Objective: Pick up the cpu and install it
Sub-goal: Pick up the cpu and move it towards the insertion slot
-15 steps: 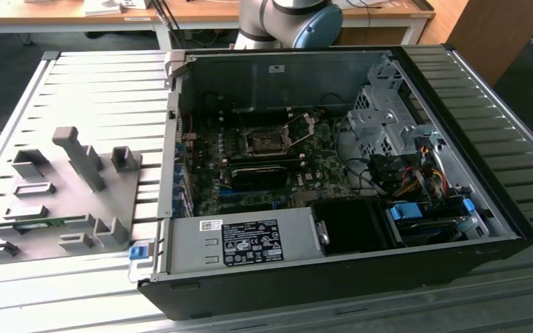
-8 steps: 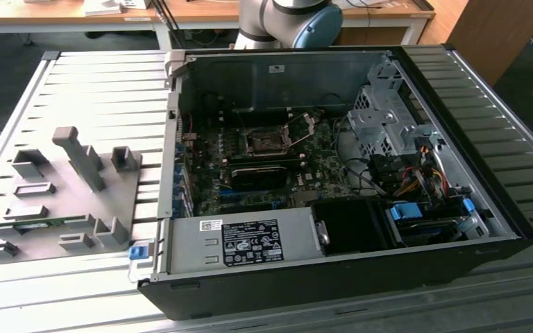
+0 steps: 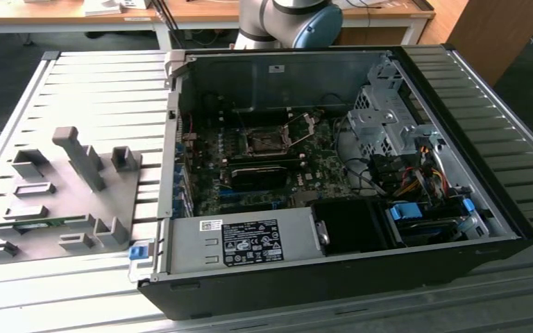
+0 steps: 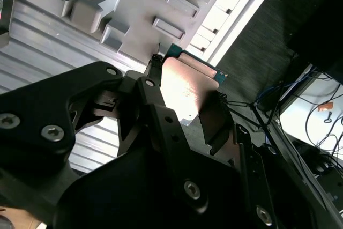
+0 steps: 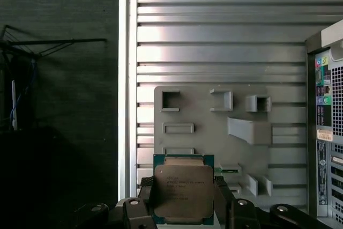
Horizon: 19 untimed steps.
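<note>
Silver-grey cpu [image 5: 184, 191], first wrist view: it is pinched at two opposite edges by the gripper [image 5: 184, 203], lid up, with a green board rim showing around the lid. It is held above the grey tray [image 5: 198, 112], touching nothing else.
Grip, first wrist view: the black fingers [image 5: 148, 199] are pressed onto the chip's sides. The hold is judged square, and the chip is best carried level so that it is not tilted or slid between the pads.
Edges, first wrist view: the slatted table's edge [image 5: 124, 79] is seen beside the tray, with dark floor beyond. The computer case's rear panel [image 5: 326, 132] is seen on the tray's other side. A green memory strip [image 5: 228, 171] lies in a tray slot near the chip.
Cpu, second wrist view: the lid [image 4: 187, 87] is seen at a slant between the closed fingers, with the tray's raised blocks [image 4: 99, 12] well below it. Clearance from the tray is judged ample.
Socket [image 3: 268, 142], exterior view: it is seen on the motherboard inside the open case, apparently uncovered. The chip's corners are best matched to it, and no force should be used.
Obstacles, exterior view: the case wall [image 3: 169, 139] stands between tray and socket. The drive cage [image 3: 382, 118], the cable bundle [image 3: 415, 177] and the power supply [image 3: 239, 243] lie around the board.
Open room, exterior view: the space over the motherboard is judged free from above, so a high, straight approach is favoured.
</note>
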{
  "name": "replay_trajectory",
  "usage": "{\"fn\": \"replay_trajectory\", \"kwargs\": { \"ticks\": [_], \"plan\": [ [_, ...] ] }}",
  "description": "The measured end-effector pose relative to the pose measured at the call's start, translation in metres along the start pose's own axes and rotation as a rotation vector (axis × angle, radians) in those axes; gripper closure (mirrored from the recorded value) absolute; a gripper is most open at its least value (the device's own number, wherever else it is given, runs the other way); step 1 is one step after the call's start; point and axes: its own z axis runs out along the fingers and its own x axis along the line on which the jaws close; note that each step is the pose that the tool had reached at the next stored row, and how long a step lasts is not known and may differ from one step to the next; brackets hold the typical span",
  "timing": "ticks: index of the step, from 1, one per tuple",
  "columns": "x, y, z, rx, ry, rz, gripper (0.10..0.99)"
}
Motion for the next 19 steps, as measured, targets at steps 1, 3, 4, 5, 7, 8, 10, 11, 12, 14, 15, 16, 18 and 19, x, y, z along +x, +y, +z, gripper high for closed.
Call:
{"fn": "replay_trajectory", "kwargs": {
  "ticks": [1, 3, 4, 5, 7, 8, 10, 11, 12, 14, 15, 16, 18, 19],
  "plan": [
    [0.0, 0.0001, -0.0013, 0.0, 0.0001, 0.0, 0.553],
    [0.0, 0.0001, -0.0039, 0.0, 0.0001, 0.0, 0.553],
    [0.0001, 0.0002, -0.0051, 0.0, 0.0001, 0.0, 0.553],
    [0.0001, 0.0002, -0.0063, 0.0, 0.0001, 0.0, 0.553],
    [0.0001, 0.0003, -0.0089, 0.0, 0.0001, 0.0, 0.553],
    [0.0001, 0.0004, -0.0101, 0.0, 0.0001, 0.0, 0.553],
    [0.0002, 0.0005, -0.0127, 0.0, 0.0001, 0.0, 0.553],
    [0.0002, 0.0005, -0.014, 0.0, 0.0, 0.0, 0.553],
    [0.0002, 0.0005, -0.0153, 0.0, 0.0001, 0.0, 0.553],
    [0.0002, 0.0007, -0.018, 0.0, 0.0001, 0.0, 0.553],
    [0.0002, 0.0007, -0.0193, 0.0, 0.0001, 0.0, 0.553],
    [0.0002, 0.0007, -0.0206, 0.0, 0.0001, 0.0, 0.553],
    [0.0003, 0.0008, -0.0231, 0.0, 0.0001, 0.0, 0.553],
    [0.0003, 0.0009, -0.0244, 0.0, 0.0001, 0.0, 0.553]
  ]
}}
